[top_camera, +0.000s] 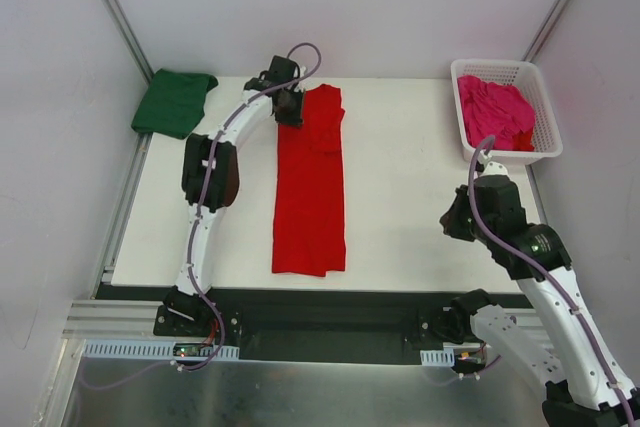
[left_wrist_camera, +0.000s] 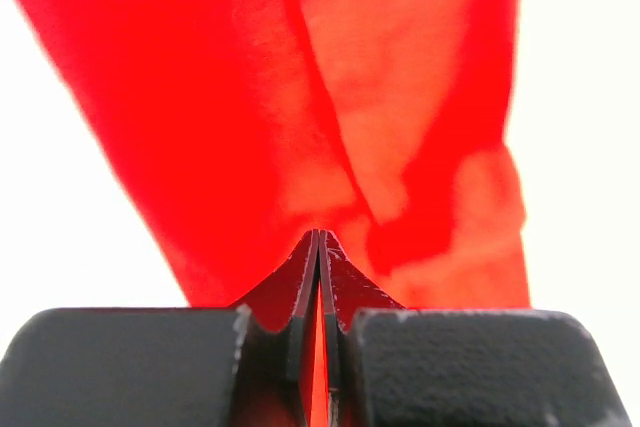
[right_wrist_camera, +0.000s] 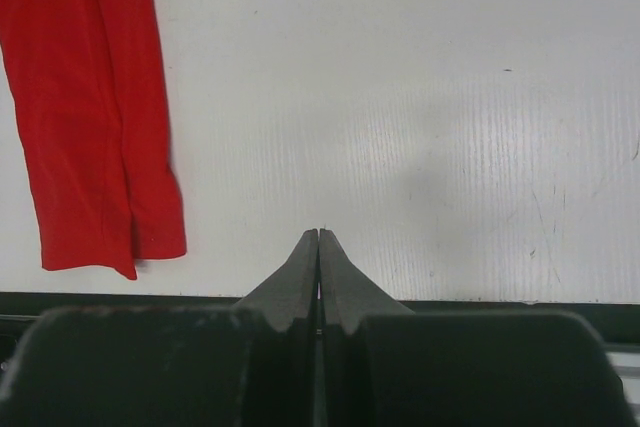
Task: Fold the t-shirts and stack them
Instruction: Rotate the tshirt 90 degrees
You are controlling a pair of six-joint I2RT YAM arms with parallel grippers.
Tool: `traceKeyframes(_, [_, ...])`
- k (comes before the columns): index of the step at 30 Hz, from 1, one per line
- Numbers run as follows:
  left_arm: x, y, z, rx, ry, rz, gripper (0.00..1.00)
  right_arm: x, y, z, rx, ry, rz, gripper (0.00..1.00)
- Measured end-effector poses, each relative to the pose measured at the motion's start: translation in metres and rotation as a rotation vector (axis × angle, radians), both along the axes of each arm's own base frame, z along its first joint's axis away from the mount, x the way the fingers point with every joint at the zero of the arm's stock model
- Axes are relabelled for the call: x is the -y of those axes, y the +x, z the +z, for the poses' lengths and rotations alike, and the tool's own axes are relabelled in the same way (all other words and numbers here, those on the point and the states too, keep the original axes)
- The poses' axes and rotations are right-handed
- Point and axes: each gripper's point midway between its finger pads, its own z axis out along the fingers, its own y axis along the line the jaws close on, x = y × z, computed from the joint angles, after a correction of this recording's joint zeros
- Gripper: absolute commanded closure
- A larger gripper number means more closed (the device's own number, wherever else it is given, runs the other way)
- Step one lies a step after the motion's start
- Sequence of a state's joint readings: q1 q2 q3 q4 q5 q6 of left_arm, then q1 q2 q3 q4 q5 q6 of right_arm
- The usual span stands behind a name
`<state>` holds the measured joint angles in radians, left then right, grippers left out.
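The red t-shirt lies in the middle of the counter as a long narrow strip running from far to near, with a sleeve turned in at its far end. The left hand is at that far end, above the strip's left corner, with its jaws pressed together and nothing between them. The right hand is fully closed on nothing, hanging over bare counter near the right side, well apart from the strip's near end. The green t-shirt sits bunched at the far left corner, seemingly a little over the counter's edge; the pink t-shirt is heaped in the white basket at the far right. The main risk would be a one-corner grip: drawing the far end toward the near end by one corner would probably skew the strip and let the tucked sleeve fall open. A thin pinch could also slip out mid-fold. With the other hand away, nothing pins the near end, so the whole strip might drag instead of folding.
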<state>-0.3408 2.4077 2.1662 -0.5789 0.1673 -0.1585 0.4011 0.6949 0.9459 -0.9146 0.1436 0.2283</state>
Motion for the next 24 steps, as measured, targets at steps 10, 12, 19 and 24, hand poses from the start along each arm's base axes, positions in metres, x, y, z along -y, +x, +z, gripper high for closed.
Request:
traceKeyframes(10, [-0.005,-0.057,0.167,0.276,-0.174,-0.040,0.79,-0.006,0.004,-0.022,-0.045,0.000,0.008,0.79])
traceKeyframes(12, [-0.009,-0.076,0.176,0.296,-0.201,-0.040,0.73,-0.010,0.007,-0.030,-0.063,0.006,0.017,0.73])
traceKeyframes(19, [-0.029,-0.165,0.104,0.127,-0.218,0.008,0.57,-0.033,0.011,-0.054,-0.130,0.021,0.091,0.60])
traceKeyframes(24, [-0.049,-0.229,0.068,0.042,-0.224,0.054,0.54,-0.062,0.010,-0.066,-0.169,0.015,0.207,0.58])
